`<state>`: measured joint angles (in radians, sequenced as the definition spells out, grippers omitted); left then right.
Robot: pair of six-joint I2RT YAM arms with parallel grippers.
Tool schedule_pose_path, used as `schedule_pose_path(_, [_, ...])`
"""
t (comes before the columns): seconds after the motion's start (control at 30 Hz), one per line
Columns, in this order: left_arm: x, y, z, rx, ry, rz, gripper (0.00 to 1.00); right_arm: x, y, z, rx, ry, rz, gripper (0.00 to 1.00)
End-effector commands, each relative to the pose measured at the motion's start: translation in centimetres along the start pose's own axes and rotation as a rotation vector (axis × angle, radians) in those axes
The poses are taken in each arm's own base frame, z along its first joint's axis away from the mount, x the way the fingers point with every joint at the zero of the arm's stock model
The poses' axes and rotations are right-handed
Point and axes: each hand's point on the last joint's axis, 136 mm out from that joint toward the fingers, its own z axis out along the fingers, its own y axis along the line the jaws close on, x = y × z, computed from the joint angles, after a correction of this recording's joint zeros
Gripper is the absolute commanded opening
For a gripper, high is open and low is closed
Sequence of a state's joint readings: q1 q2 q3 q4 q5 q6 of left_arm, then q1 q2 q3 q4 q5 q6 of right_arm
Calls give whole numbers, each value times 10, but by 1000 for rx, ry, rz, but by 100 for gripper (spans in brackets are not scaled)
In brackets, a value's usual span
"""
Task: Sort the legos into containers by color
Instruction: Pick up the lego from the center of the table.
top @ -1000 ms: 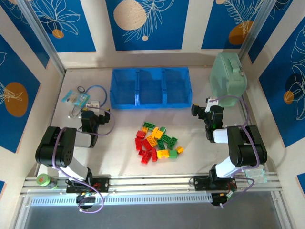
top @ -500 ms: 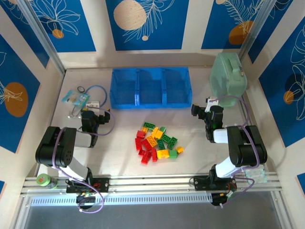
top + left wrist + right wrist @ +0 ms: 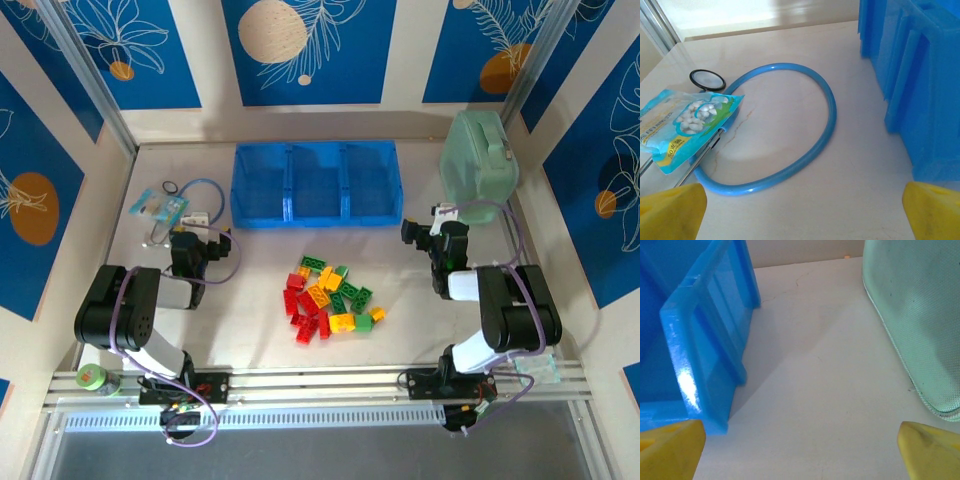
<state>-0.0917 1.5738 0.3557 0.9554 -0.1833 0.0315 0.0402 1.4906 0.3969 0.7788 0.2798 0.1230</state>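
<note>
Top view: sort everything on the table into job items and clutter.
Job: legos, loose in a pile; blue tray with three compartments.
Clutter: mint-green case; blue stethoscope; cotton swab packet; green tape roll.

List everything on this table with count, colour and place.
legos: about twenty, red, green, yellow, orange, piled mid-table.
tray: one, translucent blue, three compartments, behind the pile.
case: one, mint green, far right.
stethoscope: one, blue tube in a loop, far left.
packet: one, light blue, over the loop's left side.
stethoscope's chest piece: one, black-rimmed, beside the packet.
roll: one, green, near-left rail.
left claw: one, yellow tips, open, facing the loop.
right claw: one, yellow tips, open, between tray and case.
</note>
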Motion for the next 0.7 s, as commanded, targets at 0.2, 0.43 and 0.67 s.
schedule_pose_path(0.2, [-55, 2, -29, -116, -6, 49, 100, -96, 37, -75, -51, 100, 94, 99])
schedule_pose_path(0.43, [-92, -21, -62, 27, 157, -264, 100, -99, 81, -105, -167, 223, 202, 99])
schedule_pose_path(0.67, [-88, -62, -102, 154, 299, -223, 100, -109, 109, -135, -353, 305, 391, 99])
